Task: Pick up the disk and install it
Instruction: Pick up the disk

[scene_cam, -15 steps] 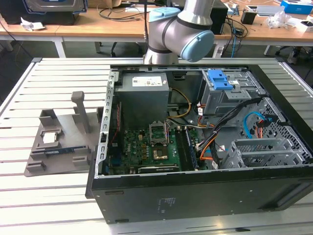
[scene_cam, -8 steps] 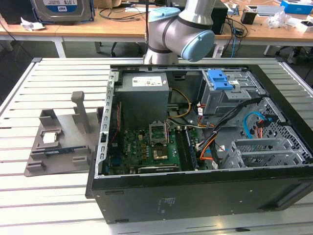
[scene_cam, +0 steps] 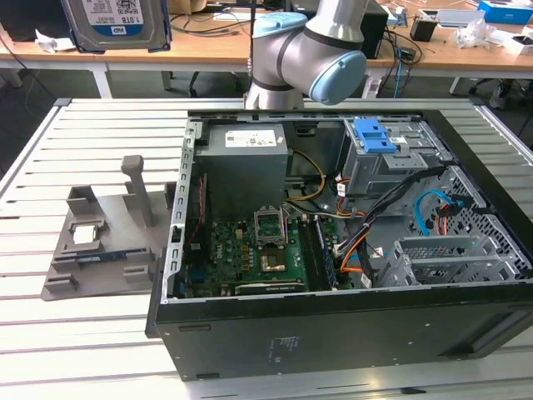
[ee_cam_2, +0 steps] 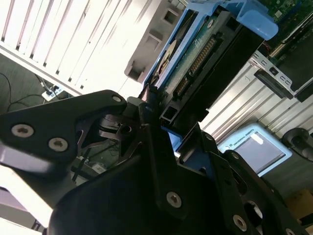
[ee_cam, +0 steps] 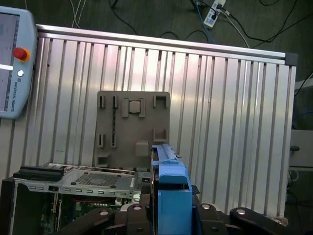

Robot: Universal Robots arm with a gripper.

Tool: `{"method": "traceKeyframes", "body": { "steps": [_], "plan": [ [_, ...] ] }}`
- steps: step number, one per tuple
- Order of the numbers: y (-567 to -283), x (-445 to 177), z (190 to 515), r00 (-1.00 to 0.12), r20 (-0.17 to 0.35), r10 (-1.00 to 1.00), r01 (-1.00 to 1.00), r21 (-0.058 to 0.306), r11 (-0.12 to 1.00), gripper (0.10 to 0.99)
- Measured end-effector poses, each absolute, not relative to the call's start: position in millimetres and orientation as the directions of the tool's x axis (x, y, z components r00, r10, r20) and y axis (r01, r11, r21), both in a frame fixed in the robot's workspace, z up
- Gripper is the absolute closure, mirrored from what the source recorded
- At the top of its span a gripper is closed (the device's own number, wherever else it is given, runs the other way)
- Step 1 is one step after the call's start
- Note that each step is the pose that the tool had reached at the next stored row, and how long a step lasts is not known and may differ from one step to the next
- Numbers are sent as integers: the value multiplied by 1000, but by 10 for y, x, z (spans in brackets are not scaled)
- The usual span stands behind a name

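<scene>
Disk point(scene_cam: 117, 21): flat silver metal slab in a bright blue plastic frame; I see it lifted well above the case point(scene_cam: 333, 333), off toward the exterior view's left
Gripper point(ee_cam: 169, 196): black jointed metal, jaws clamped on the disk, which stands edge-on between them
Case: black metal box lying open on the ribbed aluminium table point(scene_cam: 83, 133); inside, a green board point(scene_cam: 241, 250), a grey power supply point(scene_cam: 246, 158), cable bundles, a blue-topped grey cage point(scene_cam: 383, 158)
Tray point(scene_cam: 100, 267): grey moulded plastic beside the case, a square silver chip point(ee_cam: 134, 106) in one pocket
</scene>
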State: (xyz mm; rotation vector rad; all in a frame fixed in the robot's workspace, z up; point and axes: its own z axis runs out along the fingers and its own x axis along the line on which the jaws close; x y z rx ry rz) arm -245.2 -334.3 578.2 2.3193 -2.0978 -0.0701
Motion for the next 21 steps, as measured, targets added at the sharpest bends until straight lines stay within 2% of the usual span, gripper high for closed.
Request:
{"method": "traceKeyframes", "body": {
  "steps": [11, 21],
  "plan": [
    [-3343, -2314, 5443, 100, -24, -995, -994, 40, -100, 718],
    [-3343, -2031, 5343, 100, -24, -995, -994, 40, -100, 718]
  ]
}}
